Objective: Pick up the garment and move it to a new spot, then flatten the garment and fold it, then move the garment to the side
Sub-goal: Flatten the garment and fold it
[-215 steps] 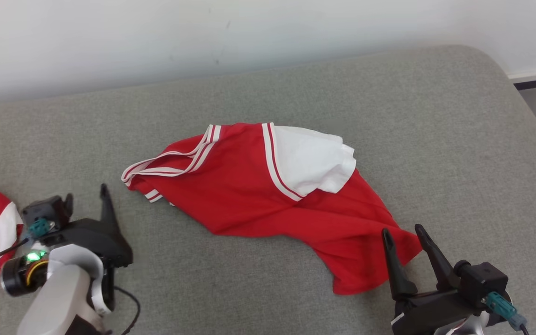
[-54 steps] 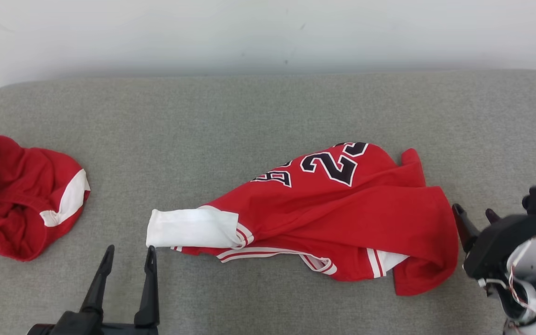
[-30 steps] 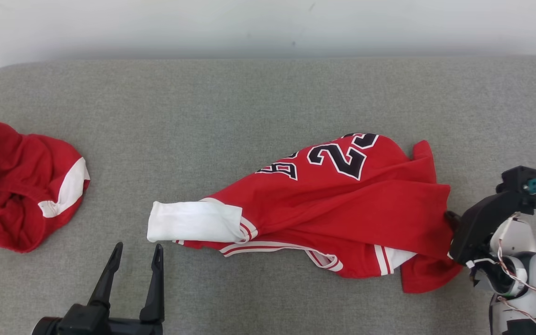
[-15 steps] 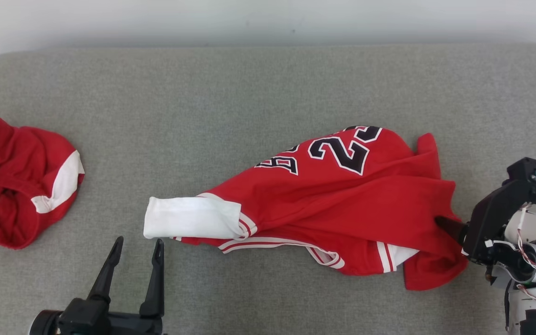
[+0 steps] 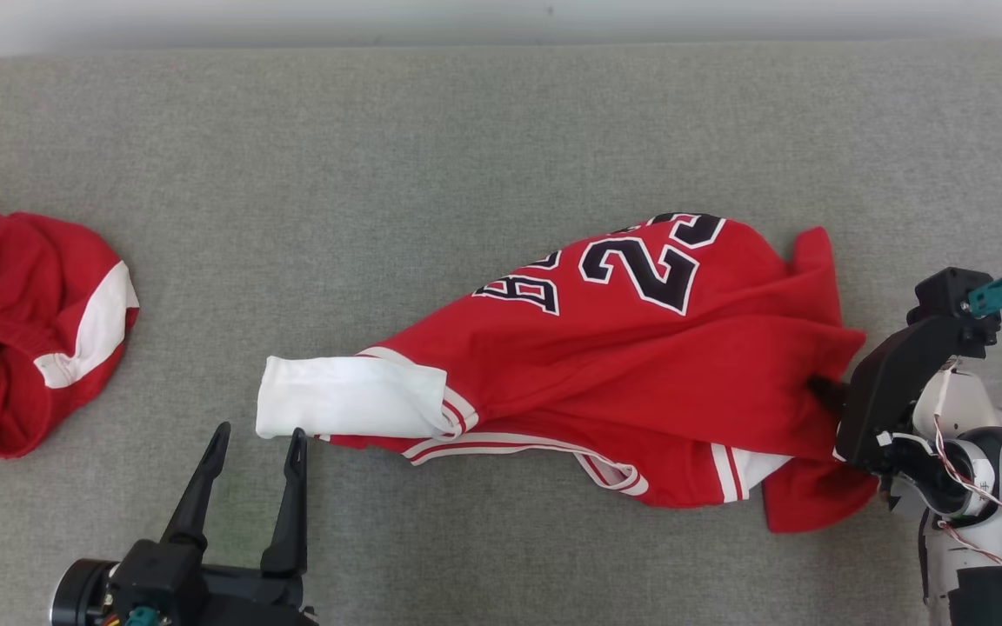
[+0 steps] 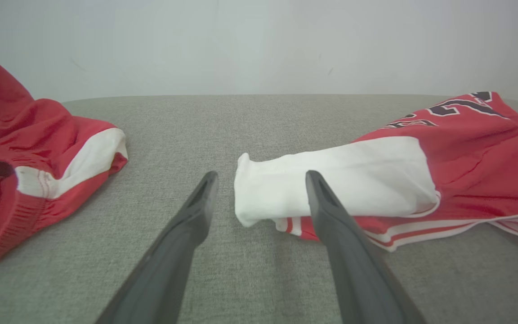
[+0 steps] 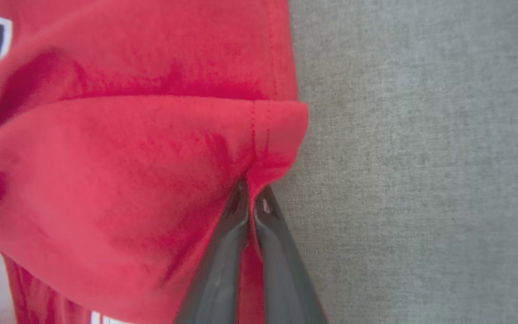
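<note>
- The head view takes in the whole garment (image 5: 640,365): a red jersey lying crumpled at centre-right of the frame on the grey cushion (image 5: 397,156). Black, white-edged numerals sit near its upper edge, and a white sleeve (image 5: 344,409) juts out to the left.
- In that view the right gripper (image 5: 821,393) meets the garment's right edge. Its fingers are mostly buried under a fold, so the grip cannot be read from above.
- The right wrist view shows it close up: the two dark fingers are pressed together, pinching a stitched hem fold of the garment, and the red cloth puckers at their tips. Bare cushion lies on the right half of that frame.
- The left gripper (image 5: 258,430) sits at the lower left of the head view with its fingers spread and nothing between them, the tips just below the sleeve's end.
- The low left wrist view shows the sleeve's rounded open end lying on the cushion beyond the gap between those fingers. Whether a finger touches it I cannot tell.
- A second red garment (image 5: 23,330) with a white band is heaped at the left edge. The left wrist view adds its gathered, ribbed edge and a pale wall (image 6: 259,40) behind.
- The cushion is a coarse woven fabric. The jersey is a smooth knit with red-and-white striped trim.
</note>
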Motion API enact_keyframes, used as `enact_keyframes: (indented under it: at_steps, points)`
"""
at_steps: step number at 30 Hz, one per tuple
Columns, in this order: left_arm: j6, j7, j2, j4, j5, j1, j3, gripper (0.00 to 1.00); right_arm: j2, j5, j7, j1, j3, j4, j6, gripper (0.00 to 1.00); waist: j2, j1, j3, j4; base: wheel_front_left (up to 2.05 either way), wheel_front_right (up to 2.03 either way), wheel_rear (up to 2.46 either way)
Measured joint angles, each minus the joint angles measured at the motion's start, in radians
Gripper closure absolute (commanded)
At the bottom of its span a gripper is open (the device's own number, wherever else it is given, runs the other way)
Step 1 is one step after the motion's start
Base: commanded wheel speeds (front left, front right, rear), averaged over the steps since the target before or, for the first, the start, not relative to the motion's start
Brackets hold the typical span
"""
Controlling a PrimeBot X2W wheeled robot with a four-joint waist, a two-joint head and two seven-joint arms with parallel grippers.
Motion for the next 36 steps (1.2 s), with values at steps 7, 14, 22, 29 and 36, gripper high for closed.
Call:
enact_keyframes:
  at_steps: [7, 14, 22, 29, 36]
  points:
    - [0.0, 0.0, -0.002, 0.004, 0.002, -0.001, -0.003, 0.0, -0.046, -0.029, -0.097, -0.008, 0.04, -0.058, 0.0, 1.0, 0.0, 0.0, -0.012, -0.008, 0.0, 0.0, 0.0]
    - [0.0, 0.0, -0.006, 0.009, 0.001, -0.005, -0.006, 0.0, -0.118, -0.094, -0.39, -0.102, 0.126, -0.046, 0.0, 1.0, 0.0, 0.0, -0.02, -0.003, 0.0, 0.0, 0.0]
    - [-0.004, 0.0, -0.012, 0.01, 0.002, -0.007, -0.007, 0.0, -0.199, -0.082, -0.685, -0.183, 0.272, 0.079, 0.0, 1.0, 0.0, -0.0001, -0.03, 0.008, 0.0, 0.0, 0.0]
    - [-0.005, 0.0, -0.021, 0.009, 0.001, 0.004, -0.003, 0.0, -0.268, -0.011, -0.609, -0.009, 0.31, 0.091, 0.0, 0.0, 0.0, 0.0, -0.039, 0.012, 0.0, 0.0, 0.0]
    - [-0.005, 0.0, -0.019, 0.009, 0.005, 0.014, 0.013, 0.0, -0.249, 0.008, -0.552, 0.081, 0.27, -0.012, 0.0, 0.0, 0.0, -0.0001, -0.044, -0.015, 0.0, 0.0, 0.0]
